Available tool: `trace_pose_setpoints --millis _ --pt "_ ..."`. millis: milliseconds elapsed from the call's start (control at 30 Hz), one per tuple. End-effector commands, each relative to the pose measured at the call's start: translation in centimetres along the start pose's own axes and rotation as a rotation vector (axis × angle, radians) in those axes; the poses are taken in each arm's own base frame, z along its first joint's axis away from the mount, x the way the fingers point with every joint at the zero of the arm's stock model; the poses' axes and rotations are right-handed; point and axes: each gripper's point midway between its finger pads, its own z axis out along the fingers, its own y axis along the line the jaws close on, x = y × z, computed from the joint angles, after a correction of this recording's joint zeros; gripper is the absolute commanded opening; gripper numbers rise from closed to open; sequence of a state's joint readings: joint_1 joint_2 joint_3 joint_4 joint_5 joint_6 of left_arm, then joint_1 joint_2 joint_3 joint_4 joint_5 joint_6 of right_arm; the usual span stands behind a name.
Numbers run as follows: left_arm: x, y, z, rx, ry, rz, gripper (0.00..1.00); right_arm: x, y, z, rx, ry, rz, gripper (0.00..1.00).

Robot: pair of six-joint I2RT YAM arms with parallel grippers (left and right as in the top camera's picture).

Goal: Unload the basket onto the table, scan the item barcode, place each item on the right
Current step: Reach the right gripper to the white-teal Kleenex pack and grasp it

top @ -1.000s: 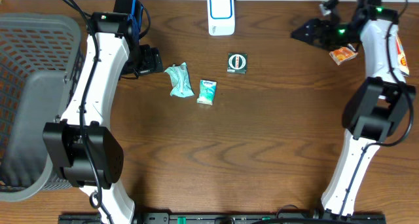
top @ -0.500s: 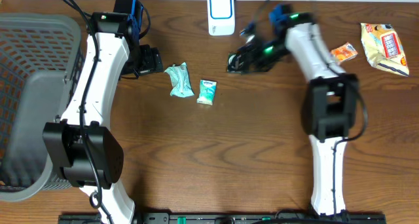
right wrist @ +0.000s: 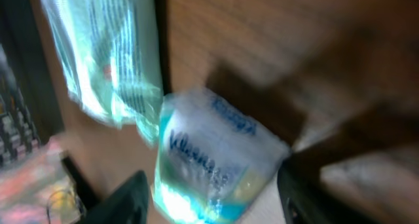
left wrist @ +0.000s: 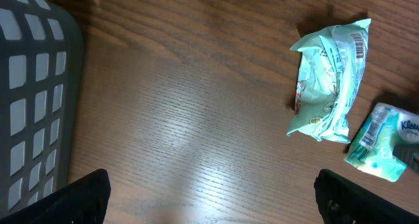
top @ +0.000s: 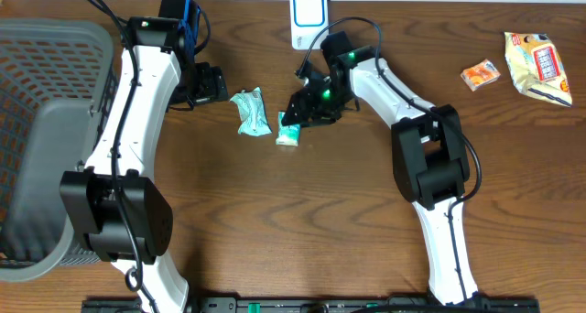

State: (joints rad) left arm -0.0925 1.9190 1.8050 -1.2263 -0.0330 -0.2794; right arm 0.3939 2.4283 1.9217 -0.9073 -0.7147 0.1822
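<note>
Item: Kleenex pack [top: 287, 130], lying flat mid-table [top: 275, 221], just beside mint-green packet [left wrist: 330, 80]. R pincer [right wrist: 213, 185] straddling the pack, fingers partly apart, one each side; gripping or not – can't tell, view blurred. L pincer [left wrist: 213, 198] gaping fully wide, holding nothing, hovering left of green packet. Grey basket [top: 37, 121] sitting at left table end. White scanner [top: 309, 18] standing at far edge

Left arm [top: 137, 102]: white shells, black joints, blue block by the wrist, black cable.
Right arm [top: 403, 98]: white shells, black joints, green wrist lights, looping black cable.
Left pincer [top: 218, 82], right pincer [top: 295, 112]: black fingers.
</note>
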Motion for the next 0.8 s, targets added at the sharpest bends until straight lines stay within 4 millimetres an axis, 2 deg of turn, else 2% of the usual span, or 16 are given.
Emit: trace_pose_setpoints --millis 0,33,67,167,233,333,400,500,600,633,700,767 --pt "0.2 0.4 0.2 -0.016 0.007 0.015 0.98 1.2 -1.5 2.1 0.103 0.010 0.122 0.55" --pt "0.2 0.4 0.2 -0.016 0.007 0.015 0.98 1.4 -1.4 2.4 0.104 0.015 0.117 0.55" --pt "0.2 0.4 0.2 -0.016 0.007 0.015 0.98 1.8 -1.3 2.8 0.113 0.027 0.113 0.48" --pt "0.2 0.4 0.2 -0.016 0.007 0.015 0.97 2.2 -1.3 3.0 0.127 0.040 0.114 0.17" --pt "0.2 0.4 0.2 -0.016 0.007 0.015 0.98 2.4 -1.3 3.0 0.128 0.046 0.119 0.04" --pt "0.2 0.4 0.2 -0.016 0.007 0.015 0.98 2.8 -1.7 2.5 0.129 0.061 0.132 0.01" --pt "0.2 0.4 0.2 -0.016 0.007 0.015 0.98 2.6 -1.2 1.8 0.085 0.062 0.084 0.01" --pt "0.2 0.4 0.2 -0.016 0.007 0.015 0.98 2.2 1.7 -0.4 -0.117 0.049 -0.061 0.01" --pt "0.2 0.4 0.2 -0.017 0.007 0.015 0.98 1.7 5.4 -4.1 -0.400 -0.003 -0.189 0.01" --pt "0.2 0.4 0.2 -0.016 0.007 0.015 0.98 1.5 6.5 -5.9 -0.509 -0.037 -0.226 0.01" --pt "0.2 0.4 0.2 -0.016 0.007 0.015 0.98 1.0 7.2 -8.1 -0.627 -0.089 -0.273 0.01" --pt "0.2 0.4 0.2 -0.016 0.007 0.015 0.98 0.5 7.1 -10.1 -0.704 -0.138 -0.291 0.01"
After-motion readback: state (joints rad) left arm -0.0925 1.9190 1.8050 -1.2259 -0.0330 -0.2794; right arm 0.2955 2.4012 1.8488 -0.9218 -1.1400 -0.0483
